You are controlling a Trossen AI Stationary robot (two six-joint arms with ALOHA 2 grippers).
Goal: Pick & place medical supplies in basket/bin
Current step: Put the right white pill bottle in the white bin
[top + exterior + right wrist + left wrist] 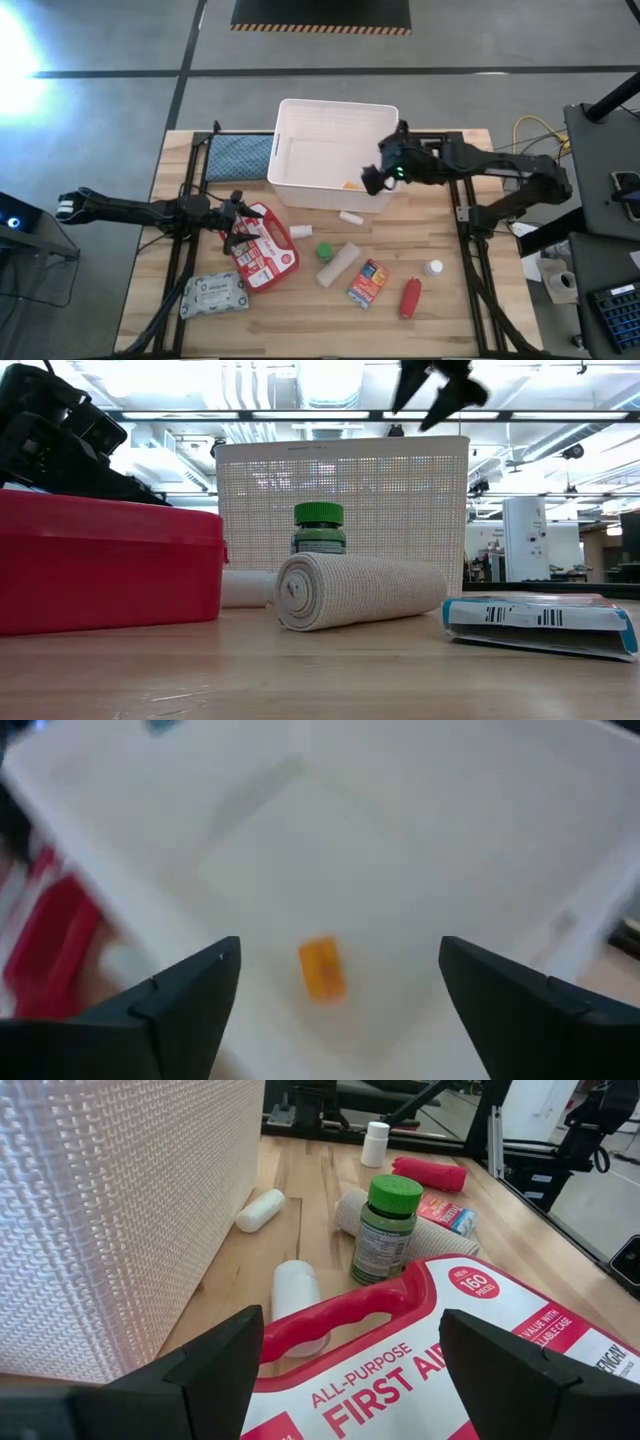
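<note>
Supplies lie scattered on the wooden table's near half in the high view: a grey-white wipes pack (214, 295), a red-and-white first-aid pouch (268, 250), a beige bandage roll (338, 265), a small orange-blue box (369, 283) and a red tube (410, 297). The left gripper (236, 222) hovers at the pouch's upper end, fingers spread; its wrist view shows the pouch's red handle between them, ungripped, and a green-capped bottle (384, 1229) just beyond. Farther back stands the large white slotted plastic tub (290, 185). The right gripper (383, 176) hangs over its near-right corner, fingers spread and empty. The right wrist view shows up close the small orange piece (321, 968) on the tub's floor, blurred there. From table height the tub's wall hides its inside.
</note>
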